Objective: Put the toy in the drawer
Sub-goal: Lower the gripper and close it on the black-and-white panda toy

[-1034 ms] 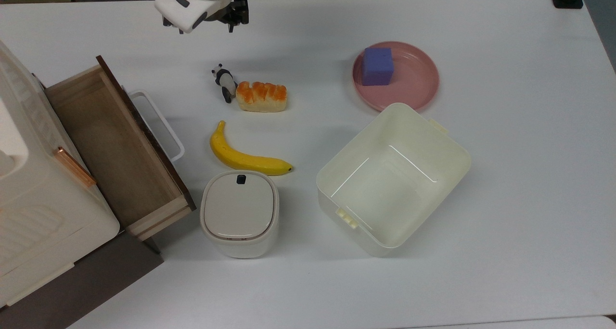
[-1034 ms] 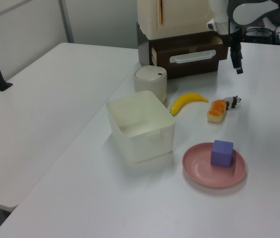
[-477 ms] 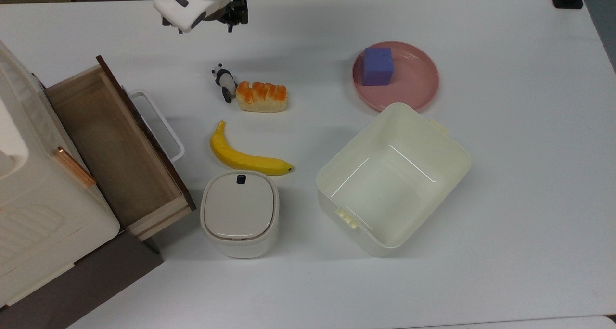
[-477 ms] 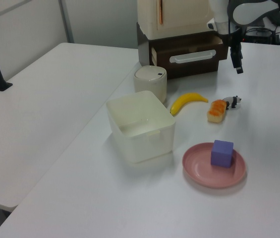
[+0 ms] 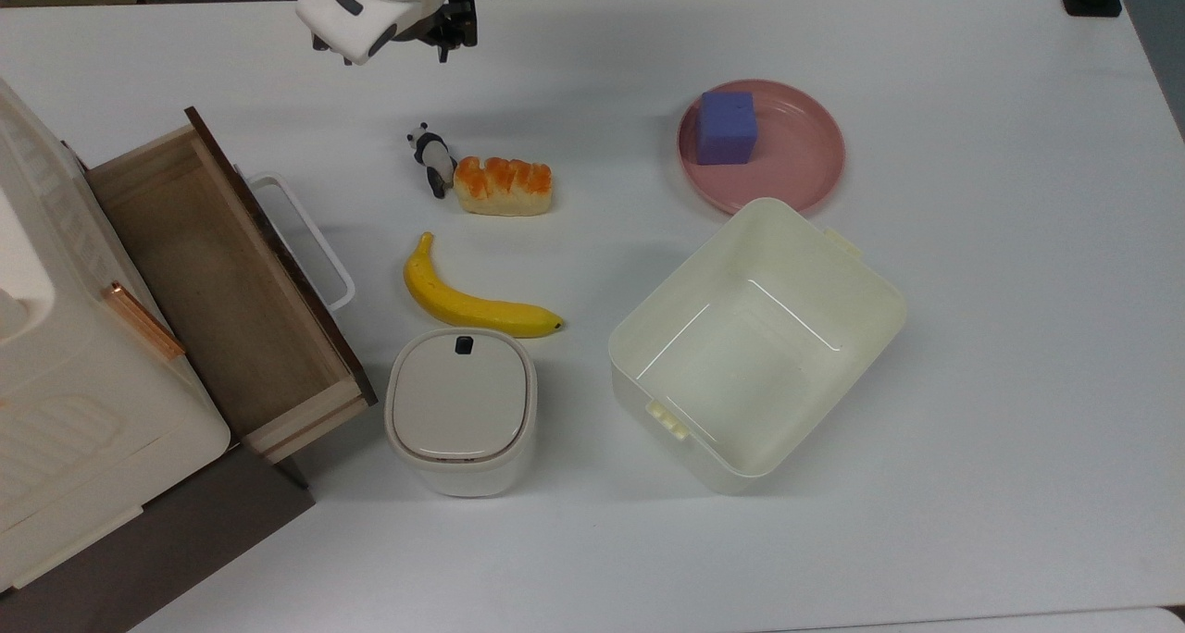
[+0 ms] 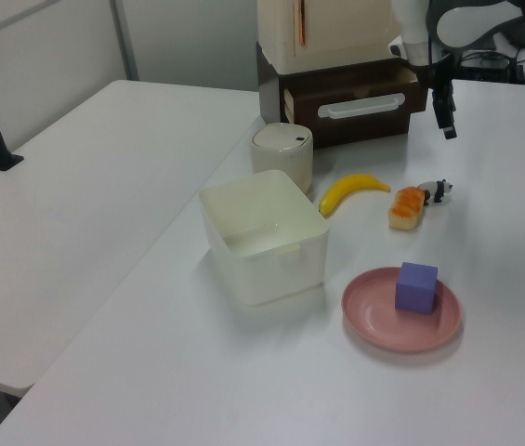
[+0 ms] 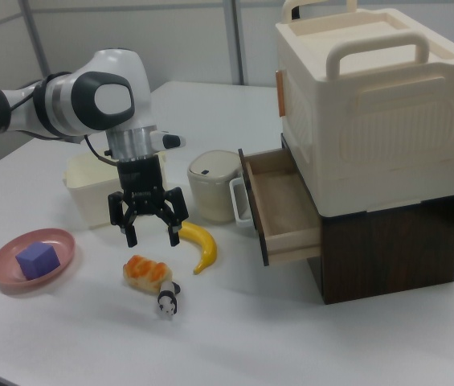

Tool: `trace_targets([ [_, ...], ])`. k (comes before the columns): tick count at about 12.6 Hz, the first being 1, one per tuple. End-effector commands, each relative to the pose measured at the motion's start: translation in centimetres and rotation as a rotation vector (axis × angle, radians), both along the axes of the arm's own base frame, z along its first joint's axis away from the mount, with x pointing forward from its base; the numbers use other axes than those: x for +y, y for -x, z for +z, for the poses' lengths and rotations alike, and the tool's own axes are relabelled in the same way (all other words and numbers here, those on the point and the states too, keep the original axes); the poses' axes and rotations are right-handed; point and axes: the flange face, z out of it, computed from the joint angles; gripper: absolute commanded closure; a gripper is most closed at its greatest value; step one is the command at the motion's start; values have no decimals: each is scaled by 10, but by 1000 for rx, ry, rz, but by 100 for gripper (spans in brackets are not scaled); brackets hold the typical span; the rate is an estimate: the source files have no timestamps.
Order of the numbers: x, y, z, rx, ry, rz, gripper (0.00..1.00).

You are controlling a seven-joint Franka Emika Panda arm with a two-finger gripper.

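Top view shows the arm's fingers (image 5: 447, 33) up near the far edge of the white surface (image 5: 972, 337), and they have hardly moved from a moment ago — just a tiny shift. So the toy is not picked up yet, and I think the arm is only lining up above it.

In the right view the fingers (image 7: 147, 227) are spread wide and hold nothing. They hang in the air above the bread (image 7: 147, 270).

The toy (image 5: 431, 156) is a little panda. It lies on the surface, touching the end of the bread (image 5: 503, 186) on the top view's left. The drawer (image 5: 222, 281) is pulled open with nothing inside, well apart from the toy.

Counting: one panda, one bread, one banana (image 5: 472, 298), one pink plate (image 5: 796, 166) with one purple block (image 5: 727, 127) on it, one cream tub (image 5: 754, 341), one small white bin (image 5: 460, 409) with its lid shut — and one drawer.
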Motion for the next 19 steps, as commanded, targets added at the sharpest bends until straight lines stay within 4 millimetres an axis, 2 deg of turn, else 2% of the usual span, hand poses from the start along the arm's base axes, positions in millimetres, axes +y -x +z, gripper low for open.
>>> trace_targets([
  [1,3,3,-24,37,2,26,0],
  [8,5,-15,-79,85,16,52,1],
  [12,24,-18,-119,101,109,110,1],
  [15,41,-20,-137,122,150,127,1],
  [17,46,-20,-147,129,169,109,7],
  [18,54,-21,-149,129,176,119,16],
  [19,53,-22,-153,126,190,98,18],
])
